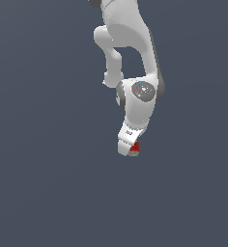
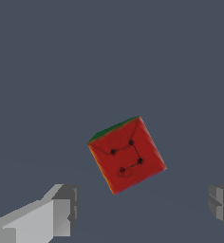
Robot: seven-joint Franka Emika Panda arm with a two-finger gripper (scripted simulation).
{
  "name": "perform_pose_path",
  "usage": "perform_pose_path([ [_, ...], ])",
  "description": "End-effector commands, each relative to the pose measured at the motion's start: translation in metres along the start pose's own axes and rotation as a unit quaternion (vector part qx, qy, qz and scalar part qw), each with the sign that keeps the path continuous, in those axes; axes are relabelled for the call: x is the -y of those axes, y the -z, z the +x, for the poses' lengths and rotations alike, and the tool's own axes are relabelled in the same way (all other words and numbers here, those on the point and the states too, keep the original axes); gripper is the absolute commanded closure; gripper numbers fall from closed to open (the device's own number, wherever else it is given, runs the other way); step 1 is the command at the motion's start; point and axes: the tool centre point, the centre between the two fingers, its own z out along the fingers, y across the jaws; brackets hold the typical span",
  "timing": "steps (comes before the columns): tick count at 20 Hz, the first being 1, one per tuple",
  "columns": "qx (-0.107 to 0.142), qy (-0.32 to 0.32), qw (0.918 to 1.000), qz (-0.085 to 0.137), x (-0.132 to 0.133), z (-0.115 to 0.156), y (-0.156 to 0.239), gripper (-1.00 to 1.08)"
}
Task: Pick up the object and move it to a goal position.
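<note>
- Two fingers (image 2: 47, 216) show at the edges of the wrist view, spread wide w/ a big gap between them. So the gripper (image 2: 142, 213) is open and holding nothing.
- Cube (image 2: 126, 155) sits past the fingertips, roughly in line w/ the gap but not between the pads yet. Red face w/ a few dark dots toward the cam, thin green strip along one edge. It's turned at an angle to the finger line, afaict.
- No contact in either view. Fingers are apart from the cube.
- Exterior view: gripper (image 1: 128, 148) points down, cube (image 1: 134, 149) peeks out right beside its tip on that view's right, red on top, greyish below. Tiny next to the hand.
- Further back, arm (image 1: 135, 62) folds down from the top of the exterior view. Floor (image 1: 38, 193) is plain dark grey.
- Progress imo: early. Hand is lined up over the cube, that's about it. Grasp not done, lift not done, carry not done.
- Can't see any goal marker, so no idea where it has to go.
- Left to do: drop lower, close on the cube, lift, move.
</note>
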Motion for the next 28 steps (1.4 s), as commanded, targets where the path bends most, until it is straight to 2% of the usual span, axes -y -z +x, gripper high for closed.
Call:
perform_pose_path([
  [1,-0.001,0.039,0.9993,-0.001,0.001,0.002,-0.004,-0.92],
  [8,-0.003,0.135,0.9908,-0.002,0.004,0.008,-0.012,-0.92],
  [14,-0.005,0.19,0.9818,-0.003,0.005,0.012,-0.017,-0.92],
  [20,-0.006,0.217,0.9762,-0.004,0.006,0.014,-0.019,-0.92],
  [28,-0.006,0.218,0.9759,-0.004,0.006,0.014,-0.026,-0.92],
])
